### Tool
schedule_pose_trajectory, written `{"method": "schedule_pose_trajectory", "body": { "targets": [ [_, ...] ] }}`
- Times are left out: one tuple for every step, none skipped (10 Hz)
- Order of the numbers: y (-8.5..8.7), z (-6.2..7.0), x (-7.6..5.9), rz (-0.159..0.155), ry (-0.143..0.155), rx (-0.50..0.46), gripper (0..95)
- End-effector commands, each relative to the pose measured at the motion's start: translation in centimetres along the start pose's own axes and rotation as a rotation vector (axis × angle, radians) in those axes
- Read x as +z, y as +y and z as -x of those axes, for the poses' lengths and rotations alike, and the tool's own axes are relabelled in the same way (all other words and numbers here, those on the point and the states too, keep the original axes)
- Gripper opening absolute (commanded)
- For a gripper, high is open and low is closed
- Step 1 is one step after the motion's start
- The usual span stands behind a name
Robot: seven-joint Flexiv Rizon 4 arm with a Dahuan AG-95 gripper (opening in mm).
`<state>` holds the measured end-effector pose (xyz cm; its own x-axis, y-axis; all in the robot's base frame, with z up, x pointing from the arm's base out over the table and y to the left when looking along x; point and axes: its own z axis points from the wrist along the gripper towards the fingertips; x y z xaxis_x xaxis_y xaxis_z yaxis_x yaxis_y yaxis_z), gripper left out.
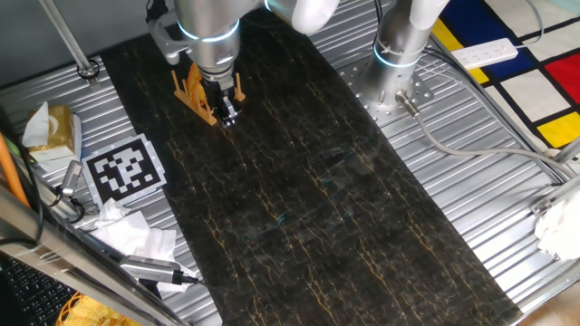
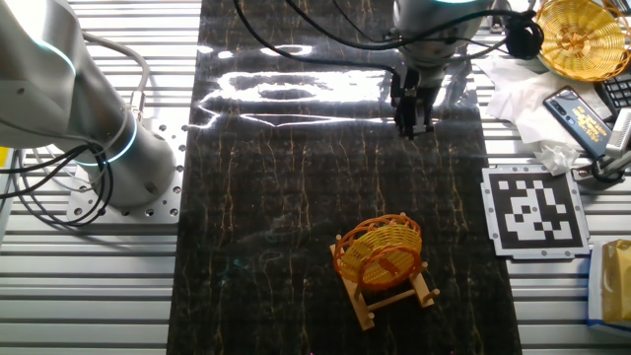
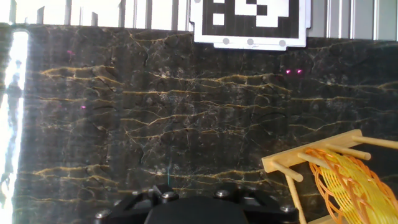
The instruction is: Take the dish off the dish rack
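Observation:
The dish (image 2: 380, 251), a yellow-orange woven oval, stands on edge in the small wooden dish rack (image 2: 396, 294) on the dark marble-pattern mat. In one fixed view the dish (image 1: 188, 86) and rack (image 1: 204, 110) show partly behind my arm. My gripper (image 2: 412, 124) hangs above the mat, apart from the rack; its fingers look slightly parted and hold nothing. It also shows in both fixed views (image 1: 227, 114). In the hand view the dish (image 3: 348, 183) and the rack's pegs (image 3: 297, 163) sit at the lower right. My fingers are at the bottom of that frame.
A black-and-white marker tag (image 2: 535, 209) lies beside the mat. A round wicker basket (image 2: 582, 37), tissues and a phone lie on the table's far right. A second arm's base (image 2: 89, 128) stands to the left. Crumpled tissue (image 1: 136, 231) and tools lie beside the tag.

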<state>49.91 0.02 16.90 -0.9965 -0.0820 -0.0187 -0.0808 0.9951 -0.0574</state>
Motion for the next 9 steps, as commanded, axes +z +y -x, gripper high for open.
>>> {"method": "schedule_pose_trajectory", "body": {
  "targets": [
    [0.03, -0.68, 0.17, -0.030, 0.002, -0.016, 0.0],
    [0.04, -0.81, 0.21, -0.036, 0.001, -0.021, 0.0],
    [0.02, -1.04, 0.27, -0.074, 0.004, -0.046, 0.0],
    [0.02, -1.05, 0.27, -0.101, 0.008, -0.063, 0.0],
    [0.01, -1.05, 0.26, -0.131, 0.012, -0.081, 0.0],
    [-0.07, -1.09, 0.22, -0.174, 0.021, -0.108, 0.0],
    [-0.17, -1.15, 0.17, -0.191, 0.024, -0.118, 0.0],
    [-0.42, -1.29, 0.06, -0.197, 0.025, -0.128, 0.0],
    [-0.56, -1.44, 0.02, -0.203, 0.029, -0.132, 0.0]
  ]
}}
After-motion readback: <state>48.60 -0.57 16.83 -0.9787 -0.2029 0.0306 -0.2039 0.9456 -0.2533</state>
